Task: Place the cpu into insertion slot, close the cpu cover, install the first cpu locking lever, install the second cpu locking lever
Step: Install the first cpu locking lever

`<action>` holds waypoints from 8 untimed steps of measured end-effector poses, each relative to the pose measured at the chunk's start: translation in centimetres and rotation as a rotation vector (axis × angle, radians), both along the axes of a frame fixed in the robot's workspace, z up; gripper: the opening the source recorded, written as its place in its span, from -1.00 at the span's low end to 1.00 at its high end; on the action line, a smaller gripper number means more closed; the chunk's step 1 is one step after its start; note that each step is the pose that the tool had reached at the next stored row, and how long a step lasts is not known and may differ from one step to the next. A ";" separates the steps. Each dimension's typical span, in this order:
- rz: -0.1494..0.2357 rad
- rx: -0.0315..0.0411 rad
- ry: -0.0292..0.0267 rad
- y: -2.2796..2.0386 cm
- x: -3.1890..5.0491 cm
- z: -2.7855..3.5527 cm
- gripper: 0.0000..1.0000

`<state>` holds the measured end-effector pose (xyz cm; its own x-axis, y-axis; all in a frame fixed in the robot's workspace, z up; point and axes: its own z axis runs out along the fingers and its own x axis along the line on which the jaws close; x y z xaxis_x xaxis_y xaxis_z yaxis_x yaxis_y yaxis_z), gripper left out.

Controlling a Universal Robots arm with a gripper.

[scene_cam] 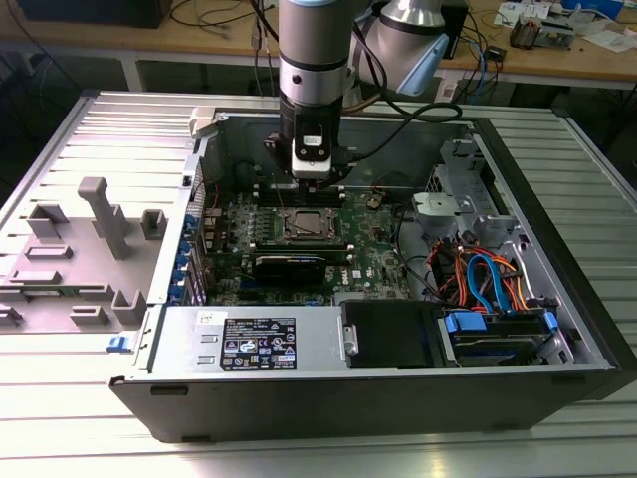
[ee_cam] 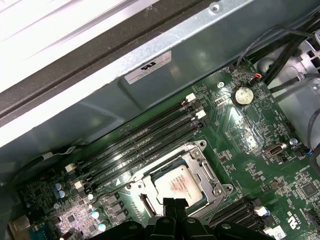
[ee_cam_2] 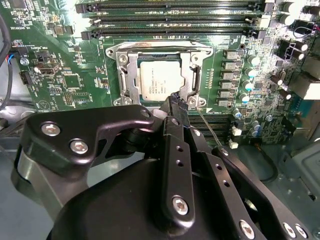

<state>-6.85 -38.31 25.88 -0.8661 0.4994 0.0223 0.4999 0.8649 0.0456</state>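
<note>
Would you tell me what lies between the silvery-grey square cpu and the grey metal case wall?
Long black memory slots lie between cpu and case wall, in the first wrist view.

Place: a robotics and electronics lab or workshop.
Work surface: a ribbed aluminium table (scene_cam: 109, 124) runs across the exterior view from left edge to right edge.
Machine: an industrial robot arm (scene_cam: 314, 60) comes down from the top centre.
Workpiece: an open computer case (scene_cam: 378, 393) lies in the middle, with its green motherboard (scene_cam: 383, 254) bare.
Fixtures: grey moulded holders (scene_cam: 100, 214) stand on the table at centre left.
Background: a wooden workbench (scene_cam: 557, 62) along the top edge is strewn with loose cables (scene_cam: 214, 15) and small electronic parts (scene_cam: 532, 35).
</note>
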 end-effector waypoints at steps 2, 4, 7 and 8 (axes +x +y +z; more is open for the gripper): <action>0.000 0.0000 0.0000 0.00 0.00 0.00 -0.79; 0.000 0.0000 0.0000 0.00 0.00 0.00 -0.79; 0.000 0.0000 0.0000 0.00 0.00 0.00 -0.79; 0.000 0.0000 0.0000 0.00 0.00 0.00 -0.79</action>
